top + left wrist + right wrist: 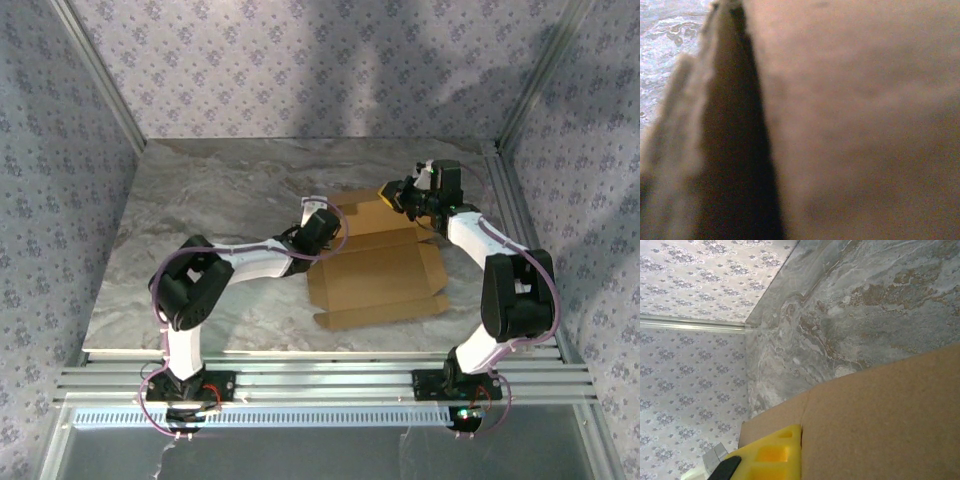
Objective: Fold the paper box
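The paper box is lying on the marble worktop, right of centre. Its long axis is running roughly front to back, and its near flap is pointing toward the arm bases. Both arms are working at its far edge, and the body of the box is stretching away from them toward the robot.

The left pincer is sitting at the far left corner. Its wrist camera is so close that it is giving blurred brown cardboard with a dark crease or gap beside it, so I cannot tell whether its jaws are wide or closed.

The right pincer is hanging at the middle of the far edge, by the rear flap. In the right wrist view one yellow finger is lying against the cardboard's edge, probably touching it. Its partner is out of frame, but that pincer is nearly closed.

The rear flap is spanning the gap between the two pincers, so the coming fold is likely turning on bringing it toward the robot, along the long axis.
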Robot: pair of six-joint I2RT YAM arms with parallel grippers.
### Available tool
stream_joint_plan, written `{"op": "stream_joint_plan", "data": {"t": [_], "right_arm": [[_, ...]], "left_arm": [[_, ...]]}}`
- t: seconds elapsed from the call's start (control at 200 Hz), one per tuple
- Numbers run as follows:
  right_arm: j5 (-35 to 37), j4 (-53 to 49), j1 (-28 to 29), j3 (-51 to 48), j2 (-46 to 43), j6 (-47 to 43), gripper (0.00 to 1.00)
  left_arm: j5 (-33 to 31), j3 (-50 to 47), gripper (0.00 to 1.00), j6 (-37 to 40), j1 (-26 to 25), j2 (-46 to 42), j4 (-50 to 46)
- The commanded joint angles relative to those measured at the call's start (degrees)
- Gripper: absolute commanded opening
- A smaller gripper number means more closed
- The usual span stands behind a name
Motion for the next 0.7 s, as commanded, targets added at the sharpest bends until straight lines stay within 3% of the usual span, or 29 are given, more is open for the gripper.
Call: {"op": "stream_joint_plan", "data": {"t": [0.0,0.06,0.375,0.555,0.695], "right_arm": [[-2.77,-3.05,0.92,-0.84,-2.39,-0.71,0.0],[-2.43,-3.0,0.92,-0.95,-2.71,-0.44,0.0],[0.2,-3.51,1.54,-2.48,-4.33,1.71,0.0],[-0.26,-3.33,1.8,-2.01,-3.59,2.82,0.0],[-0.43,-4.21,1.72,-1.23,-3.4,2.63,0.0]], "left_arm": [[-2.04,1.06,0.07,0.73,0.99,2.64,-4.16],[-3.44,1.48,0.0,0.58,1.07,3.05,-5.15],[-13.99,4.06,0.0,-2.08,0.64,4.95,-12.94],[-9.48,3.48,0.0,-0.48,0.57,5.41,-10.39],[-5.22,3.22,0.13,0.16,0.82,6.52,-8.91]]}}
